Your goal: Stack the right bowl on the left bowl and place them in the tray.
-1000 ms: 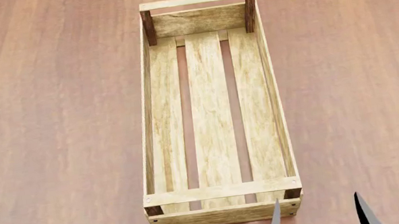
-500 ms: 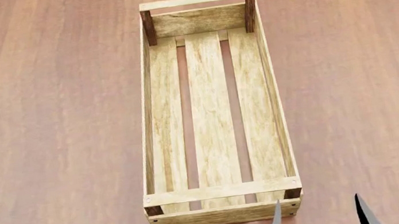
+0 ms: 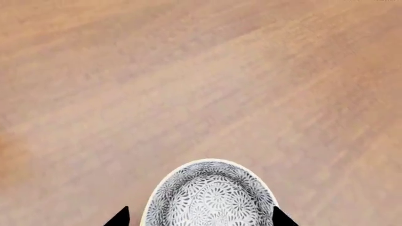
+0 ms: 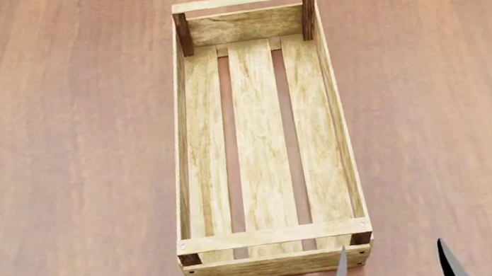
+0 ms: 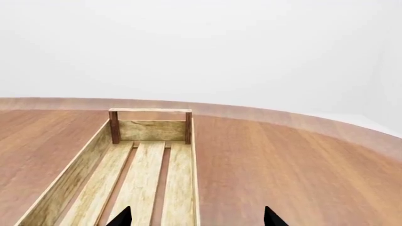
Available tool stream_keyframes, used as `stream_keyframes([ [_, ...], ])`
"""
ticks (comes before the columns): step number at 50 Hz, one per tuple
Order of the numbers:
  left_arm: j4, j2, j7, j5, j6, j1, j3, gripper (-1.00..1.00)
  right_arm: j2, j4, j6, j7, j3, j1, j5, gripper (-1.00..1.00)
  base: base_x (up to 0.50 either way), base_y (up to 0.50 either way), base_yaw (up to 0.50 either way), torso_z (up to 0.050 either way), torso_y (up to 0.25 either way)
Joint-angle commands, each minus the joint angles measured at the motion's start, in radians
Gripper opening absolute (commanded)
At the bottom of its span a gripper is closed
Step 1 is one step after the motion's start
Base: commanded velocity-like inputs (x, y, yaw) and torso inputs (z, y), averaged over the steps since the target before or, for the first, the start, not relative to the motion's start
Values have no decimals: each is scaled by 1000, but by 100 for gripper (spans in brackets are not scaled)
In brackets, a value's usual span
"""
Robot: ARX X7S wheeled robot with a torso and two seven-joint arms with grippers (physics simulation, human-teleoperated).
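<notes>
Brown wood runs all around us; it is the big table, and behind it is a plain white wall.

On our left side, the left gripper hangs over a bowl. The bowl is white with a gray flower pattern inside. It sits on the table, right between the two black tips. The tips are spread wide, one on each side of the rim, and we cannot tell if they touch it. Our head view does not show this bowl, so it must be close to us, low and out of sight. The other bowl is not in any picture.

In the middle stands the tray, a long light box with three floor boards and nothing in it.

On our right side, the right gripper pokes up just past the near right corner of the tray. Its tips are spread too, and it holds nothing.

We think the bowls are not stacked yet. If the left tips close off center, the bowl could slide or tip. The right gripper could also bump the tray corner and push it.
</notes>
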Motion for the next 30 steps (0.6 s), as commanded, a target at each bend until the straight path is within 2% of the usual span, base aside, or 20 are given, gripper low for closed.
stream_keyframes([
  [1,4,19,38,29,-6,3,-19,100,-16,-9,9,-22,20,1,-17,100,0,0,0,0,0],
  [14,-58,19,104,-30,7,47,-105,100,-16,1,2,-21,14,0,-20,100,0,0,0,0,0],
  [30,-80,27,156,-50,18,65,-135,100,-14,5,2,-18,11,-1,-19,100,0,0,0,0,0],
])
